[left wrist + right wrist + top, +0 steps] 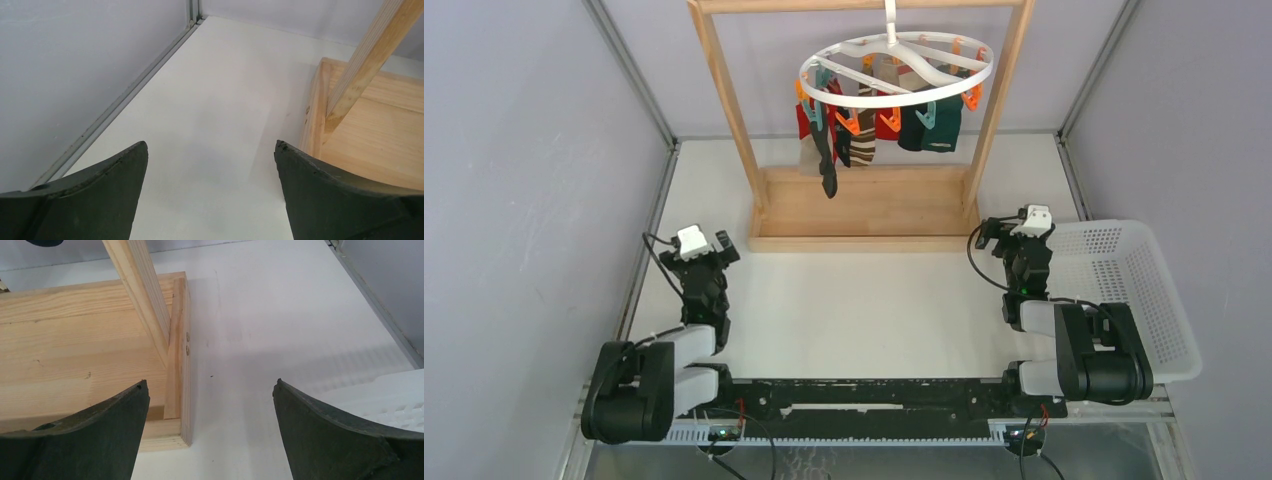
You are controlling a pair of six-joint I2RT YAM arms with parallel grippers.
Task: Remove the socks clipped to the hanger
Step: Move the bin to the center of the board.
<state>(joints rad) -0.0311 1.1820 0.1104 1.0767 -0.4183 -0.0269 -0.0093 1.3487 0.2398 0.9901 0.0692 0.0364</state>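
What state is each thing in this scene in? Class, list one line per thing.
socks, hanging, clipped to the hanger
hanger, hung by its hook from the wooden rack's top bar
wooden rack, standing upright on the table
basket, upright, no socks visible inside
left tool, open, holding nothing
right tool, open, holding nothing

Top centre of the overhead view: round white plastic hanger (904, 98) under the crossbar of a light wooden frame rack (864, 205), with small fabric socks (929, 128) clipped below its rim, above the rack's base board. Rack at the far middle of the white table (864, 300). Right edge, mid-height: white perforated plastic basket (1124, 260), just right of the right gripper (1014, 228). Left of centre: left gripper (707, 245), before the rack's left corner.
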